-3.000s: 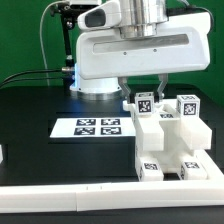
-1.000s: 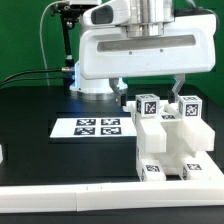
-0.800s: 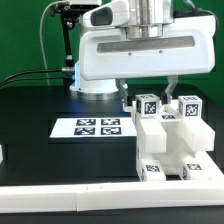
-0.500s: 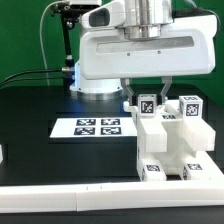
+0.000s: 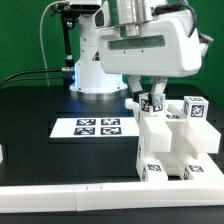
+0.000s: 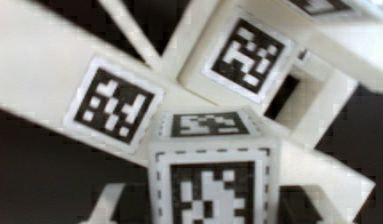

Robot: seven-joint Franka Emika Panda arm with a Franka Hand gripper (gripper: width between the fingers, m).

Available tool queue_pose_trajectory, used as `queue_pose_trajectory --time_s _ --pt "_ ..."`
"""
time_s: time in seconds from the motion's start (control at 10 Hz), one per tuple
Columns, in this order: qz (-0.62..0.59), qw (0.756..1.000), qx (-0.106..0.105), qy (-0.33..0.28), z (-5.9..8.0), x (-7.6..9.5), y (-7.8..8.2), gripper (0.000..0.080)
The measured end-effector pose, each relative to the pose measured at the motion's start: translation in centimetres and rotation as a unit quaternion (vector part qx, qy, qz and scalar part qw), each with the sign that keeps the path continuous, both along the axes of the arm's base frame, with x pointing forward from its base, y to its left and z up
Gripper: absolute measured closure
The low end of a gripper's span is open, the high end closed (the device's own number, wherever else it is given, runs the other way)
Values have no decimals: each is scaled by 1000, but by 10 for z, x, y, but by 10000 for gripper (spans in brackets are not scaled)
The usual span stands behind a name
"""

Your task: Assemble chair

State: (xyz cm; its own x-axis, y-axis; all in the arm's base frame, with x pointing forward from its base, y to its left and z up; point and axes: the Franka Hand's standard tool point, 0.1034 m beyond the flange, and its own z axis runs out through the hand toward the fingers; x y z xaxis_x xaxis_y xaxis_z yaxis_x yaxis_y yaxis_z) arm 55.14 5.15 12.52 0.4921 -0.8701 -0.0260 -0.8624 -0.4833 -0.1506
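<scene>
No readable writing anywhere, just black-and-white square marker tags on the white chair parts (image 5: 178, 140) and on the marker board (image 5: 98, 127) lying flat on the black table (image 5: 40, 110). The gripper (image 5: 150, 100) is clamped narrow on a small tagged peg (image 5: 148, 103) at the top of the chair stack, toward the exterior view's right, behind the long white rail (image 5: 60, 196).

white chair parts (image 6: 223, 150), marker tags (image 6: 117, 100), close-up
</scene>
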Motion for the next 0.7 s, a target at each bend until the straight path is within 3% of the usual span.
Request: queue_pose_trajectory --time_s 0.1,0.3,0.5,0.6,0.7 --pt "8 1000 -4 1 2 1 2 515" --pt "-80 997 14 10 1 1 1 515" --pt "-223 973 53 15 -2 -1 -3 515" --pt "-279 958 60 18 -3 -2 -3 515" --pt "-255 965 57 15 -3 -2 -4 515"
